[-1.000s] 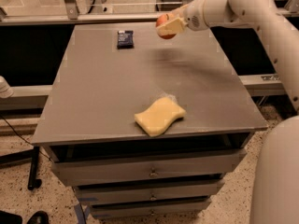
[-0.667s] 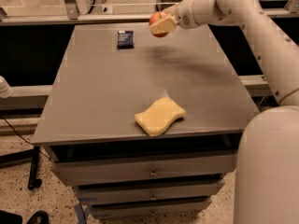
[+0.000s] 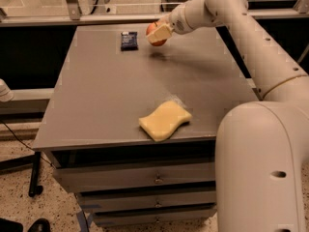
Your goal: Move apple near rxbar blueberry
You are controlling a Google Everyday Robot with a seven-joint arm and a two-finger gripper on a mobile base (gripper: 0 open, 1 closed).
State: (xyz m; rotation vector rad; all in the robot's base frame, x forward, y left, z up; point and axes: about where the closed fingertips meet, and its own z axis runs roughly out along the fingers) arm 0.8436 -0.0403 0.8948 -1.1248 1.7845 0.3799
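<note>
**A:** Where is the apple?

**B:** The apple (image 3: 151, 29) is in my gripper (image 3: 159, 34), which is clamped on its sides with one pale finger across its front. It hangs over the bench (image 3: 96, 105) near the far edge, a little right of that edge's middle. Its shadow on the top below tells me it is off the surface. The rxbar blueberry (image 3: 129, 40) lies flat just to its left, by the same far edge and not touching it.

**A:** How will it handle?

**B:** I judge it firm, round and smooth-skinned, with fair weight for its size. It is likely to roll once freed and to bruise if dropped. The grip belongs across the widest part, because higher or lower it could squirt out. I would let go only once it rests on the top.

**A:** And around you?

**B:** The top is flat, grey and matt, and nothing at the far edge would stop a roll. A wavy yellow sponge (image 3: 165, 120) sits by the near edge, just right of its middle and well apart from all this. My arm (image 3: 256, 47) reaches in over the right edge. There are drawers (image 3: 145, 178) below the front, a speckled floor (image 3: 14, 168) to the left, and a metal rail (image 3: 38, 19) behind the far edge.
</note>
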